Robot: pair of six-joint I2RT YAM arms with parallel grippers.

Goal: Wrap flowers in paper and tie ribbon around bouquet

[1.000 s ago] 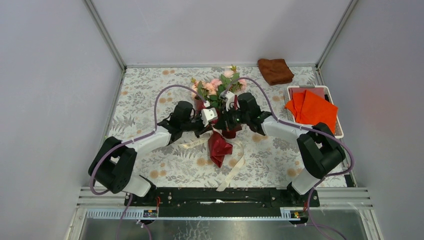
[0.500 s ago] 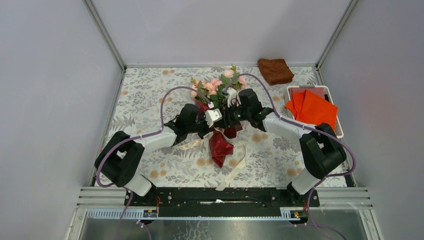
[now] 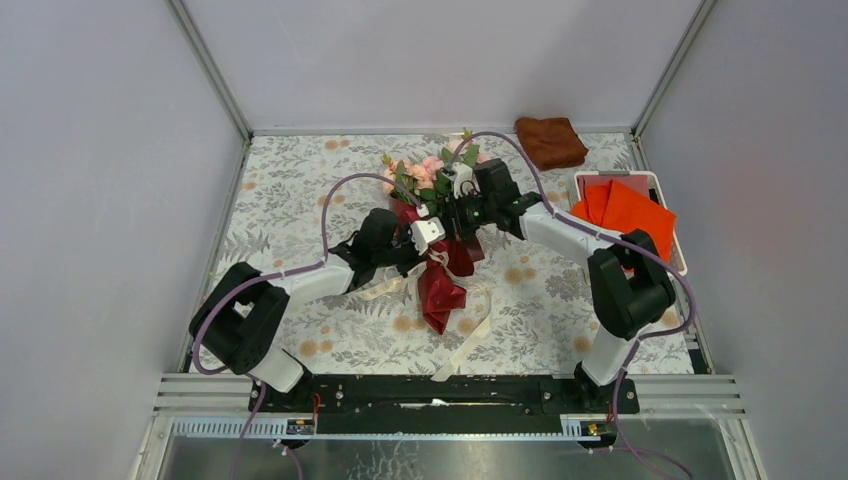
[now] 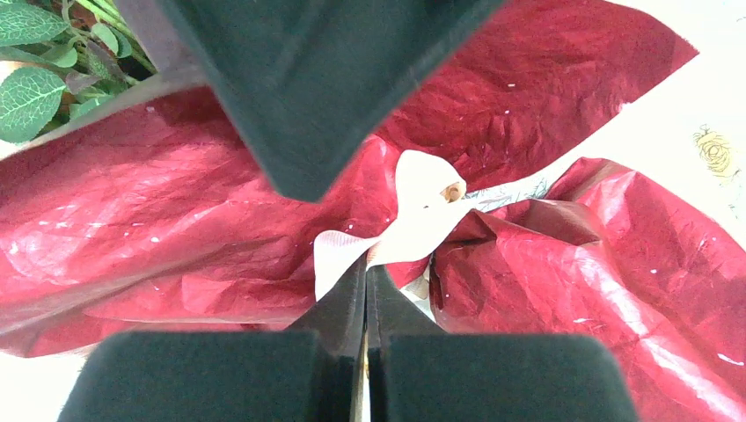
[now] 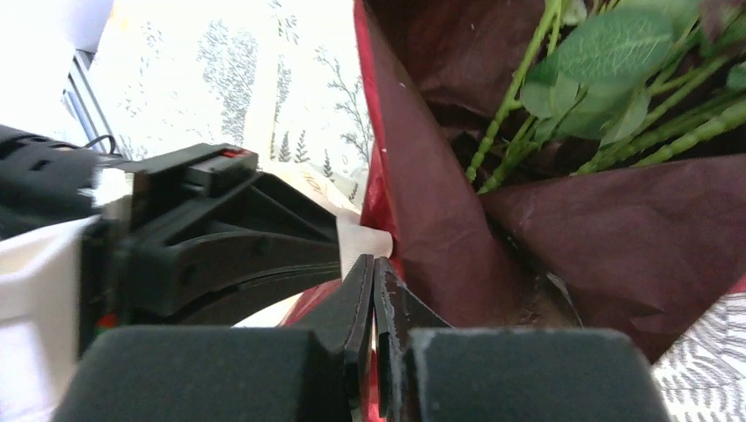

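At the bouquet's point(image 3: 462, 256) waist, left gripper point(image 4: 366, 272) has its fingers pressed together on a tail of the ribbon point(image 4: 413, 211), just below the knot. Right gripper point(image 5: 374, 264) faces it from the bouquet's other side, fingers pressed together too, tips above the ribbon, clear of it. Left wrist view alone gives the knot, sitting on crinkled dark red paper point(image 4: 132, 220), leaves at the corner. Right wrist view alone looks into the cone: thin green stems point(image 5: 510, 114) against the maroon reverse side. Top view alone gives the flowers point(image 3: 428, 166) at the bouquet's far end, the paper's loose tail at its near end, and two ribbon ends trailing on the floral table point(image 3: 290, 200) nearer the arm bases. Counts: two arms, one bouquet, one ribbon, one brown cloth point(image 3: 551, 142) far-right of the bouquet, one white tray point(image 3: 620, 176) to its right with orange sheets point(image 3: 628, 215), number unclear.
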